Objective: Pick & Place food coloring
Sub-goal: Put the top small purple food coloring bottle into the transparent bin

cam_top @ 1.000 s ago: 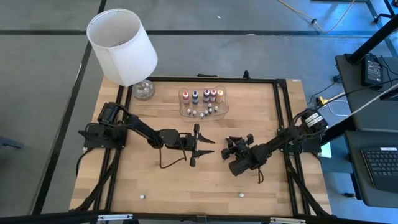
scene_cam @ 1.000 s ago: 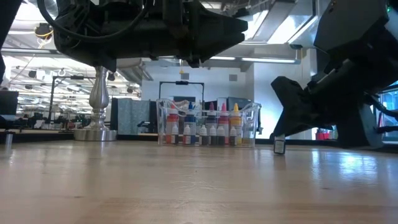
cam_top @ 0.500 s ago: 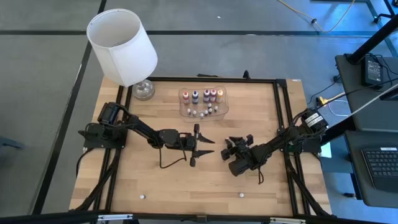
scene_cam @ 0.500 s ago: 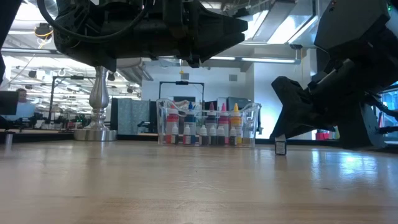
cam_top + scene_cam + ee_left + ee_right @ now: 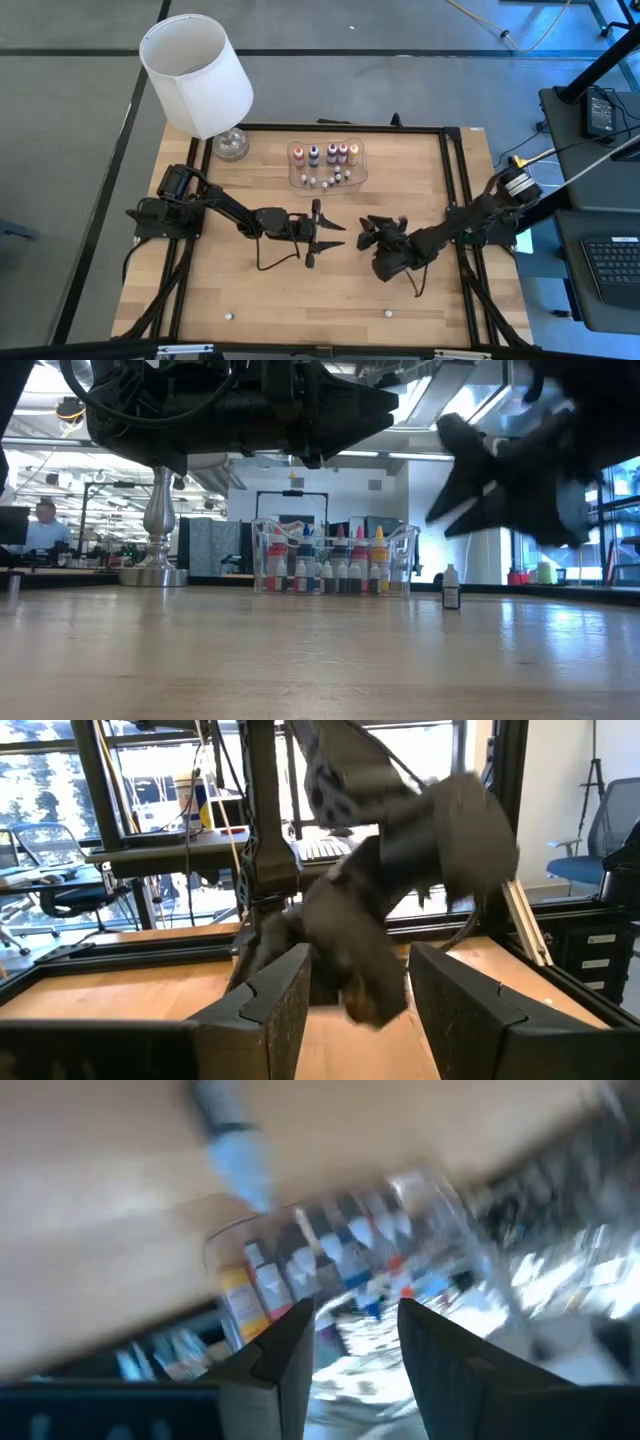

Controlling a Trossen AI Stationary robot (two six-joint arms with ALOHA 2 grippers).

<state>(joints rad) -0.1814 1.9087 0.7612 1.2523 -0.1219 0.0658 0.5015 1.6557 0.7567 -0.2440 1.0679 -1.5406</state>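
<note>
I've let go: right gripper (image 5: 505, 480) now lifted, fingers apart, empty. Small whitish bottle (image 5: 451, 587) stands alone, right of centre. Left gripper (image 5: 322, 235) part-open, empty. Placement looks done.

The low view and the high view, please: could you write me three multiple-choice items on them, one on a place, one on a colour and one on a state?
1. Where does the small whitish bottle stand?
A. On the bare table, apart from the clear tray
B. Inside the tray with the other bottles
C. Between the right gripper's fingers

2. What colour is the lamp shade?
A. Green
B. Red
C. White

3. How do the fingers of the left gripper stand?
A. Shut on a bottle
B. Open, with nothing held
C. Shut on the lamp's base

Answers:
1 A, since the low view shows it upright on the wood with a gap to the tray.
2 C, since the high view shows a plain white shade.
3 B, since its wrist view shows the fingers apart and no bottle between them.
</note>
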